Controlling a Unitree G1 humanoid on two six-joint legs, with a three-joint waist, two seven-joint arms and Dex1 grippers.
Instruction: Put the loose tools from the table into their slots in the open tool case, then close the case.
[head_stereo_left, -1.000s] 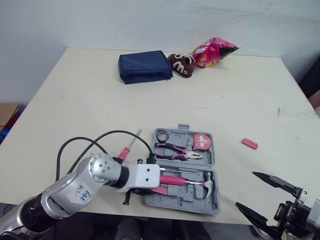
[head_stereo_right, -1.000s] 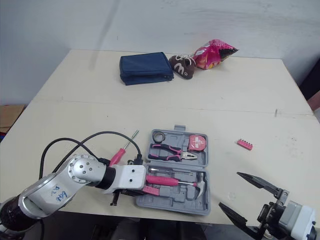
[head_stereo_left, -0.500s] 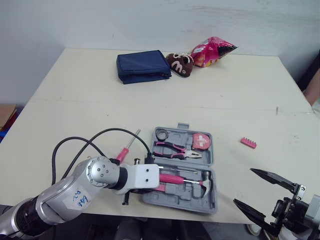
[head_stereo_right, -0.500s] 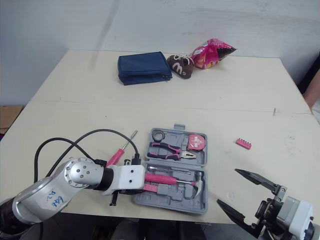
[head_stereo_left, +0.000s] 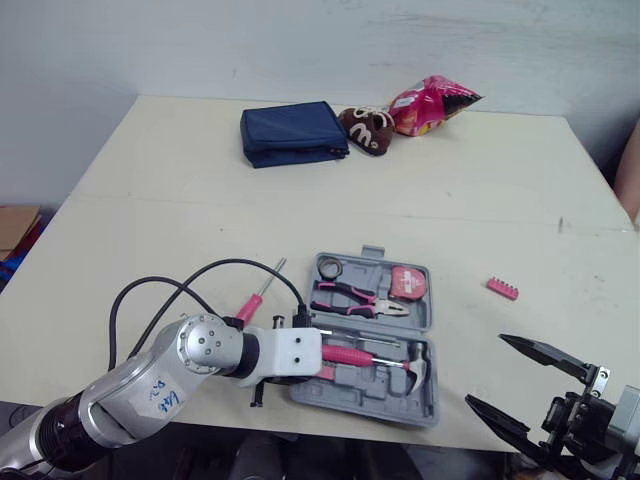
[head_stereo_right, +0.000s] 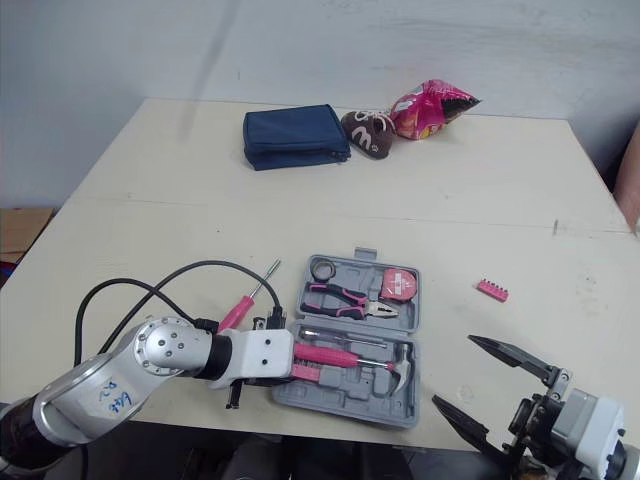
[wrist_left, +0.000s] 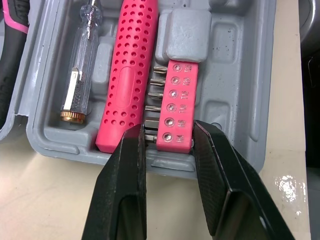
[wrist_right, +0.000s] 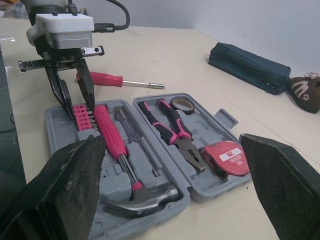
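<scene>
Pink plastic bit holder (wrist_left: 175, 105) lies in the open grey plastic tool case (wrist_left: 240, 75), pinched between the left gripper's (wrist_left: 169, 132) fingers, so press it flat into its slot before releasing, while the right gripper (head_stereo_left: 484, 369) hangs spread wide.

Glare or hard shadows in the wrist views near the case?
Left wrist view: bright glint on the table beside the case; the bit holder between the fingers of the left tool is evenly lit. Right wrist view: no glare, soft shadows; the black fingers of the right tool crowd the foreground.
</scene>
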